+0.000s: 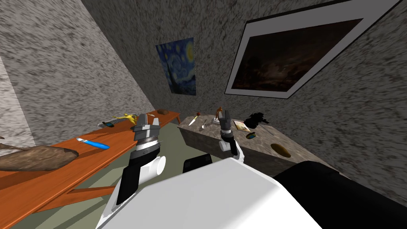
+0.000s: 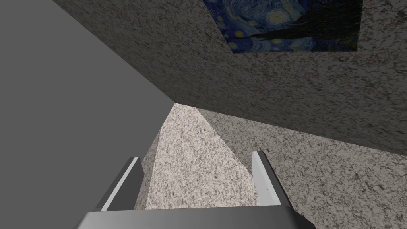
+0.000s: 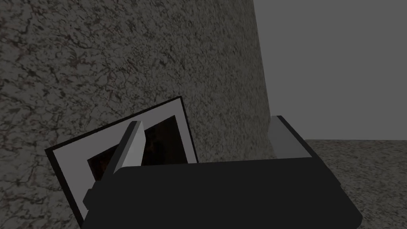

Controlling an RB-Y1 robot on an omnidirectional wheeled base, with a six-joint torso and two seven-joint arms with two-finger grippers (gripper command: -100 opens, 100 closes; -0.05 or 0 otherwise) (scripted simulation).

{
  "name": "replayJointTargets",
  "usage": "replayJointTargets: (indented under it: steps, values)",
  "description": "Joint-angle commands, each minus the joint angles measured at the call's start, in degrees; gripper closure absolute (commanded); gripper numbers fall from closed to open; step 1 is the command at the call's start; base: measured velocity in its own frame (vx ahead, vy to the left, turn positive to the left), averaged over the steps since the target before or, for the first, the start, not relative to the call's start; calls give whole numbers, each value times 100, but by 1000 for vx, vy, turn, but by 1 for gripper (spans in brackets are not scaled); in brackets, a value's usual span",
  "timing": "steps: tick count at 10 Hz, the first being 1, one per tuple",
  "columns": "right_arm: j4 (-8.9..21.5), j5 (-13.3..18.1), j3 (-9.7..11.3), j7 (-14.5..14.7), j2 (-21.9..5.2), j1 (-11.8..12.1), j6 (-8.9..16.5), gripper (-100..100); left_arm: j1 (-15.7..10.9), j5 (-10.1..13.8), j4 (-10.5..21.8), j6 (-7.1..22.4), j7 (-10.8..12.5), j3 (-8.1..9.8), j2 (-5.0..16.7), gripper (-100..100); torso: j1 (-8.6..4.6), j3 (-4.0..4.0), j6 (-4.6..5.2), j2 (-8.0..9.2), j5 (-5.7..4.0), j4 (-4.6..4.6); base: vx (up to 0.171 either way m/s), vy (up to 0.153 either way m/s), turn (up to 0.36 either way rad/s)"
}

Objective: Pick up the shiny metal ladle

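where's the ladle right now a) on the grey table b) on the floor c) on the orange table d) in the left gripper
a: the ladle lies on the grey table beside a knife, and the left gripper stands open with nothing in it.

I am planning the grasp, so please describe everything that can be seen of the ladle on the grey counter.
The ladle looks small, thin and silvery grey, like metal. It lies on the speckled grey counter, near its far end. A slim handle leads to a rounded bowl at the nearer end; finer detail is too small to tell. A knife-like thing with a red end lies apart on its left. The right gripper hangs to its right, not touching it.
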Motion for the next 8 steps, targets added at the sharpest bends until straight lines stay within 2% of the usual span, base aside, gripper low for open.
replayJointTargets:
  steps: [1,2,4,5,6,7,8]
  values:
    - [259,286,173,198,-260,-286,-47,-100,0,0,0,0,0,0,0,0,0,0,0,0,0,0,1,15,-75]
    - [259,301,173,198,-260,-347,-47,-100,0,0,0,0,0,0,0,0,0,0,0,0,0,0,2,11,-22]
    - [590,695,426,460,-619,-724,-116,-100,0,0,0,0,0,0,0,0,-1,-1,0,-1,-1,-1,2,11,-82]
    - [590,738,426,460,-619,-816,-116,-100,0,0,0,0,0,0,0,0,-1,-1,1,-2,0,0,3,13,-29]
    - [775,971,568,604,-807,-1031,-153,-100,0,0,0,0,0,0,0,0,1,0,0,-1,0,0,3,13,-55]
    - [775,982,568,604,-807,-1077,-153,-100,0,0,0,0,0,0,0,0,1,-1,0,-1,0,-1,3,11,-31]
    - [972,1241,720,756,-998,-1292,-192,-100,0,0,0,0,0,0,0,0,0,0,0,-1,0,0,4,11,-62]
